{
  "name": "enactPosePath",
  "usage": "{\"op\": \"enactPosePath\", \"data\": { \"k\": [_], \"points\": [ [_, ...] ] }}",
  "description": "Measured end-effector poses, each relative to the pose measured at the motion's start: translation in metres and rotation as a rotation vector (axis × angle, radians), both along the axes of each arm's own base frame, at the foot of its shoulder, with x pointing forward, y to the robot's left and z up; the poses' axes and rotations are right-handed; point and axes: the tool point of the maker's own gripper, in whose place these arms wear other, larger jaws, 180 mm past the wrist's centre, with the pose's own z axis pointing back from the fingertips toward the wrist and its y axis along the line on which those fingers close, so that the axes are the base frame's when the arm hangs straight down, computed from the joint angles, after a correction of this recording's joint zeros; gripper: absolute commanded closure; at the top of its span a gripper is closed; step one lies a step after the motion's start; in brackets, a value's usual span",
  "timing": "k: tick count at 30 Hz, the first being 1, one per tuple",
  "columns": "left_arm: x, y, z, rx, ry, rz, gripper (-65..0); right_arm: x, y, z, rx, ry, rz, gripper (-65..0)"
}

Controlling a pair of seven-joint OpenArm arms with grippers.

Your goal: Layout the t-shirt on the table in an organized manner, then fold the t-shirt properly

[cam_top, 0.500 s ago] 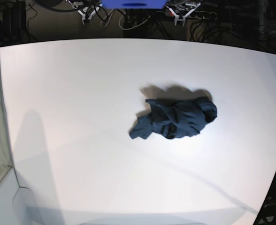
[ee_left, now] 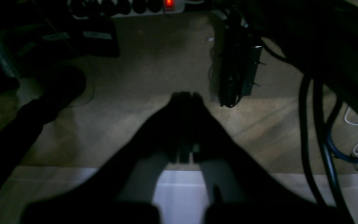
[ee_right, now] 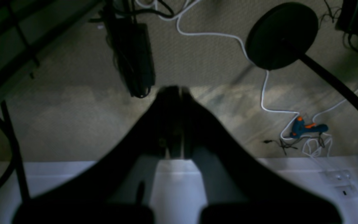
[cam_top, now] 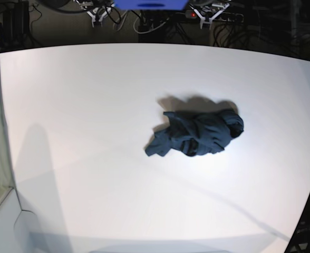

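Note:
The dark navy t-shirt point(cam_top: 197, 133) lies crumpled in a heap on the white table point(cam_top: 91, 116), right of the middle in the base view. Both arms show at the top edge of the base view. In the left wrist view my left gripper point(ee_left: 185, 95) is shut with nothing in it, its dark fingers together and pointing at the carpeted floor past a white edge point(ee_left: 179, 189). The right wrist view shows my right gripper point(ee_right: 174, 89) shut and empty too, above the floor beyond a white edge point(ee_right: 179, 183). The t-shirt does not appear in either wrist view.
Cables and a power strip point(ee_left: 129, 6) with a red light lie on the floor beyond the table. A round black stand base point(ee_right: 281, 34), white cords and a blue glue gun point(ee_right: 306, 128) show in the right wrist view. A blue box point(cam_top: 149, 4) sits behind the table's far edge.

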Motion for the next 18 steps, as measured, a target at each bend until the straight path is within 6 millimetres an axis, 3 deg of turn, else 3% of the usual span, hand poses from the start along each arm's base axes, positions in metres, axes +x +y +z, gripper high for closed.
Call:
{"op": "enactPosePath", "data": {
  "k": [18],
  "points": [
    [-0.0022,-0.0054,0.0041,-0.013,-0.046,0.001,0.0,-0.0080,-0.0014,0.0028,-0.003,-0.018,0.002,0.0]
  ]
}}
